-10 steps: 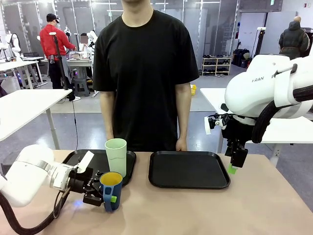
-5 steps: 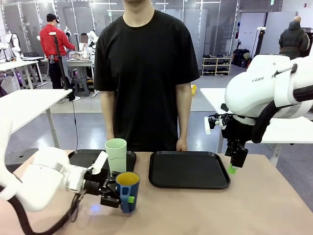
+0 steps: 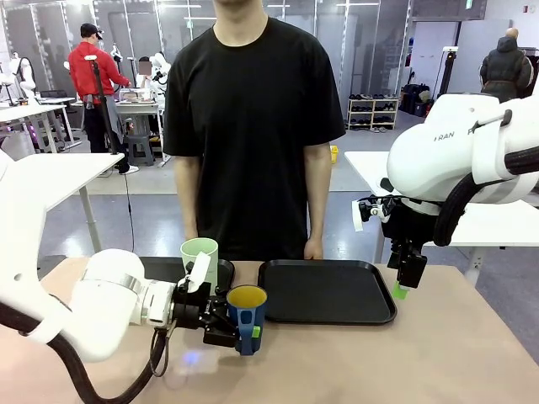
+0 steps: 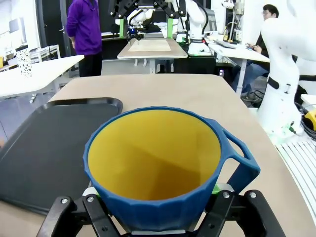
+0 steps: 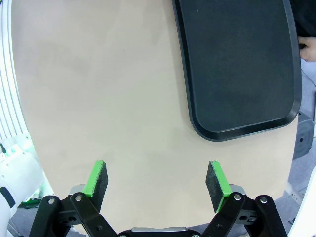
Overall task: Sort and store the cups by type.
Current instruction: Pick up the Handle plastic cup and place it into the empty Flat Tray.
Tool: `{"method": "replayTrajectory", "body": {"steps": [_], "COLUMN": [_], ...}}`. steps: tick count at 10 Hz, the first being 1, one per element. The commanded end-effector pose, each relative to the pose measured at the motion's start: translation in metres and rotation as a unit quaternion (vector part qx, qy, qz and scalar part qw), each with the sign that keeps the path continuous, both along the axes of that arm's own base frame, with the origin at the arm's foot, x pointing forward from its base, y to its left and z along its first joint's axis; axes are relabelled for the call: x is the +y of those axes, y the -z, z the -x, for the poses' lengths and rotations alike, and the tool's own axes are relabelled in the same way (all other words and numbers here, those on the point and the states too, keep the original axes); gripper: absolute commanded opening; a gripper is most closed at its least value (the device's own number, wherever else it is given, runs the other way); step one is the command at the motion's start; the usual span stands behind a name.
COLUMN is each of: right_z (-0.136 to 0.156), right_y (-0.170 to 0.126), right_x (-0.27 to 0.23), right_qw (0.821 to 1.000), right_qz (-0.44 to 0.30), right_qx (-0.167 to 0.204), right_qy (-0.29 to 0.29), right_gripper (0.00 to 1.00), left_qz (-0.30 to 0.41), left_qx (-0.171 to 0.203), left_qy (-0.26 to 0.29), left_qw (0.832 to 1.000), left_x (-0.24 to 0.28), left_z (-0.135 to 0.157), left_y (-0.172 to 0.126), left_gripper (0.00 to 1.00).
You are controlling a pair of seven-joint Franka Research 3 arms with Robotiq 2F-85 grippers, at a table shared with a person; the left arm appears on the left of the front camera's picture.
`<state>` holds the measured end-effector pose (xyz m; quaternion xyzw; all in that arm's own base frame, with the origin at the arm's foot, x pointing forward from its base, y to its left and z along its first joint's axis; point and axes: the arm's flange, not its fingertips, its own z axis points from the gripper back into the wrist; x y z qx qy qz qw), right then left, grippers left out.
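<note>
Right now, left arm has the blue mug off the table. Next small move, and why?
Probably carry the blue mug a bit further right and set it on the right tray. The left gripper is clamped on the mug just short of that tray's near-left corner, the mint tumbler already stands on the left tray, and the right gripper hangs open, apart from both.

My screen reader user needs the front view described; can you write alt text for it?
The left gripper holds a dark blue mug with handle and yellow interior just above the tan table, near an empty black tray. A tall pale mint-green tumbler stands on another tray behind; a person in black waits opposite.
</note>
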<state>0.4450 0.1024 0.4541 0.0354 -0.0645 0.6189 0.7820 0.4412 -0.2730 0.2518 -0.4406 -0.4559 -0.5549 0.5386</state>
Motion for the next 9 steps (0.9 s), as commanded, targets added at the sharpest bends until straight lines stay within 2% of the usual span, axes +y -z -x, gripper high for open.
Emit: {"method": "replayTrajectory", "body": {"steps": [1,2,3,4,7,9], "right_z": [0.000,0.000,0.000,0.000,0.000,0.000], "right_y": [-0.001,-0.001,-0.001,-0.001,-0.001,-0.001], "right_x": [-0.002,-0.002,-0.002,-0.002,-0.002,-0.002], "right_qw": [1.000,1.000,1.000,1.000,1.000,1.000], "right_qz": [0.002,0.002,0.002,0.002,0.002,0.002], "right_qx": [-0.004,-0.004,-0.004,-0.004,-0.004,-0.004], "right_qy": [0.000,0.000,0.000,0.000,0.000,0.000], "right_gripper": [1.00,1.00,1.00,1.00,1.00,1.00], "left_qz": [-0.002,-0.002,-0.004,0.010,0.033,0.024], "left_qx": [0.000,0.000,0.001,-0.006,-0.012,-0.048], "left_qy": [0.008,0.008,0.000,0.000,-0.073,-0.137], "left_qw": [1.000,1.000,1.000,1.000,0.997,0.989], "left_x": [0.010,0.010,0.005,-0.006,-0.039,-0.065], "left_z": [0.002,0.002,0.000,0.007,0.017,0.011], "left_y": [0.003,0.003,0.003,0.006,0.012,0.011], "left_gripper": [0.55,0.55,0.73,0.73,0.73,0.73]}}
